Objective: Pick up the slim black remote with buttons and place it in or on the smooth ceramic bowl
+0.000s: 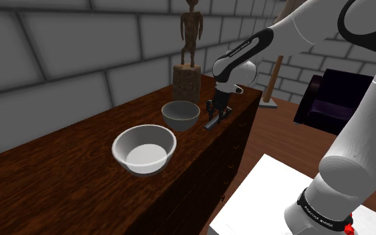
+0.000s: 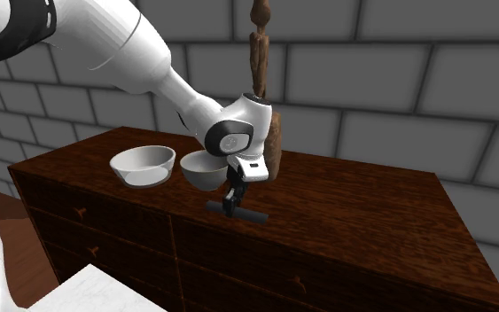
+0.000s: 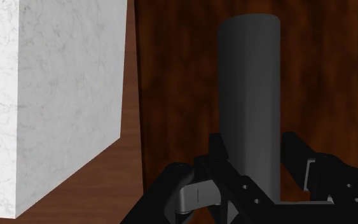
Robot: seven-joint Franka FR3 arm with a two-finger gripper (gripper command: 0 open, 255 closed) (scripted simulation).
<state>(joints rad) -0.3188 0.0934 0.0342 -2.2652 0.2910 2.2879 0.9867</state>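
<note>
A slim dark remote (image 2: 249, 214) lies flat on the wooden dresser top (image 2: 354, 213), close to its front edge. My gripper (image 2: 230, 202) comes straight down on it. Along the gripper, the black fingers (image 3: 217, 151) clasp the remote (image 3: 248, 89) on both sides, so the gripper (image 3: 254, 151) is shut on it. In the shoulder view the gripper (image 1: 214, 117) sits over the remote (image 1: 211, 125), just right of a grey bowl (image 1: 181, 113). A larger white bowl (image 1: 144, 148) stands nearer the camera. No buttons show on the remote.
A carved wooden figure on a block (image 1: 188, 63) stands behind the grey bowl (image 2: 201, 168), close to my wrist. The white bowl (image 2: 143, 165) is beside the grey bowl. My white marble stand (image 3: 56, 95) rises just off the dresser's front edge. A dark armchair (image 1: 333, 97) stands farther away.
</note>
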